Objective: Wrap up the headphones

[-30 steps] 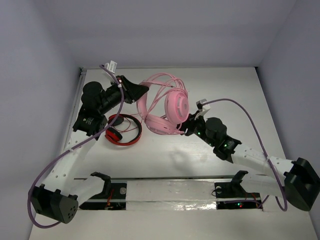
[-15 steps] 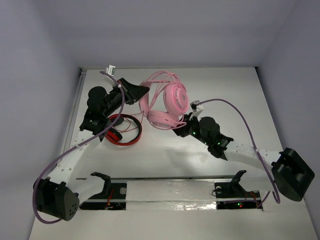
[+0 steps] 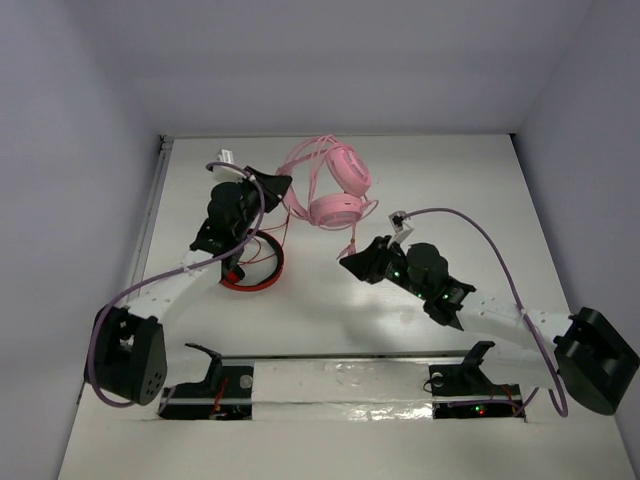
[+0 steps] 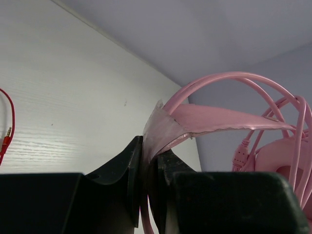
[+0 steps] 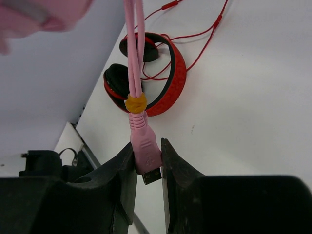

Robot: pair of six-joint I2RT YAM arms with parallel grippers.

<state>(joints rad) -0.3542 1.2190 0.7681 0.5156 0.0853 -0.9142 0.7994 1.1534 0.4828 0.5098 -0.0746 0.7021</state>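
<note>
The pale pink headphones (image 3: 337, 196) hang lifted above the table at the back centre, cable loops draped over the headband. My left gripper (image 3: 284, 184) is shut on the headband's flat pink strap (image 4: 214, 118), which is pinched between the jaws (image 4: 150, 158); an ear cup (image 4: 287, 161) shows at the right. My right gripper (image 3: 347, 263) is below and in front of the ear cups. It is shut on the pink USB plug (image 5: 145, 148) of the cable (image 5: 132, 44), just under a yellow tie (image 5: 135, 103).
Red-and-black headphones (image 3: 252, 266) with a red cable lie on the table left of centre, under the left arm; they also show in the right wrist view (image 5: 168, 83). The red cable's end (image 4: 7, 127) lies left of the left gripper. Walls close off the back and sides.
The left gripper has lowered the pink headphones toward the table. The right gripper has moved left and nearer, away from the ear cups, with the cable end.
</note>
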